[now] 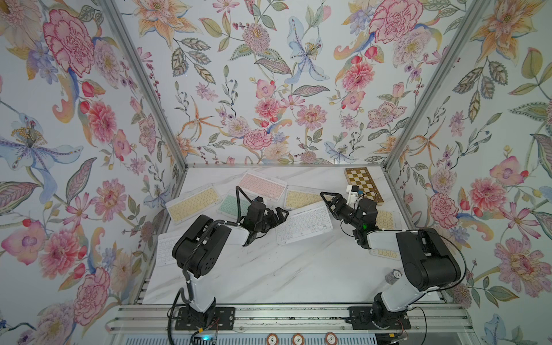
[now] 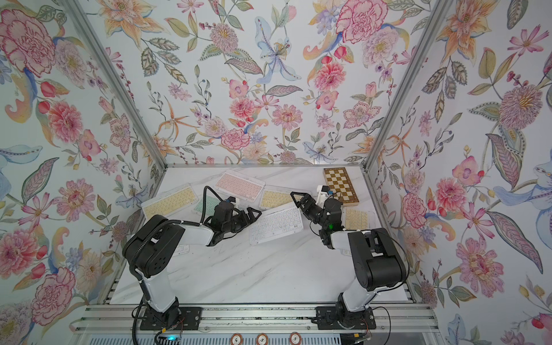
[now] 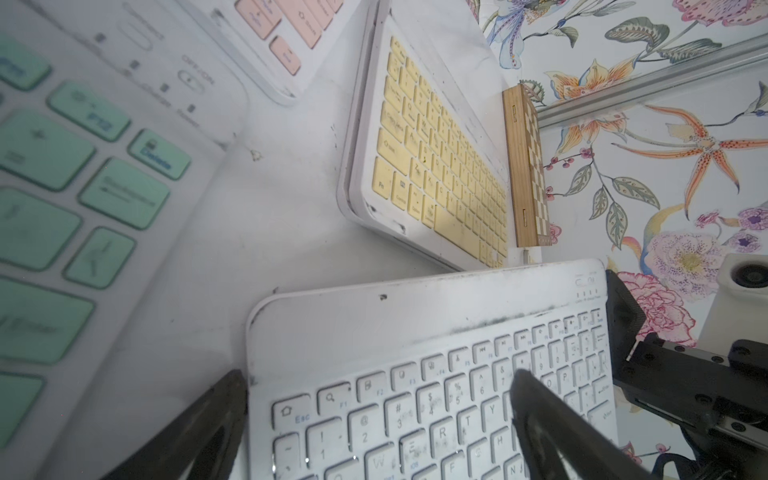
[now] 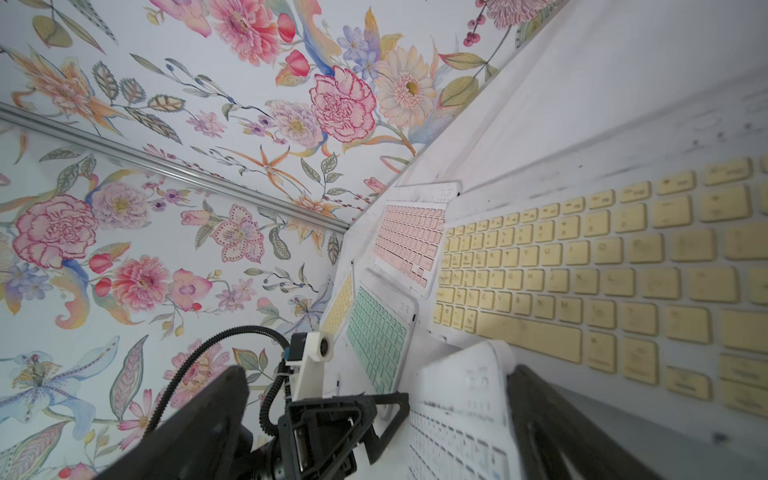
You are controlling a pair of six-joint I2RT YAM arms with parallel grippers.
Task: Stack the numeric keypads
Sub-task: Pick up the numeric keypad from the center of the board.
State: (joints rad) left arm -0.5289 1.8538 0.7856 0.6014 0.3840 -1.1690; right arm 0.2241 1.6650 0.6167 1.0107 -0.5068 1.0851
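Several keypads lie across the back of the marble table [image 1: 268,268]. A white keypad [image 1: 304,224] sits in the middle, its far edge against a yellow one [image 1: 301,198]. Pink [image 1: 263,185], mint [image 1: 234,204] and another yellow keypad [image 1: 191,206] lie to the left. My left gripper [image 1: 280,212] [image 3: 378,374] is open at the white keypad's [image 3: 415,332] left end, one finger [image 3: 208,419] beside the edge and the other over the keys. My right gripper [image 1: 327,197] [image 4: 378,370] stands open at the white keypad's [image 4: 457,415] far right corner.
A wooden chessboard [image 1: 363,185] lies at the back right. Further keypads sit partly hidden under the arms: a white one [image 1: 162,251] at the left and yellow ones [image 1: 385,219] at the right. A small chip stack [image 1: 393,276] stands near the right arm's base.
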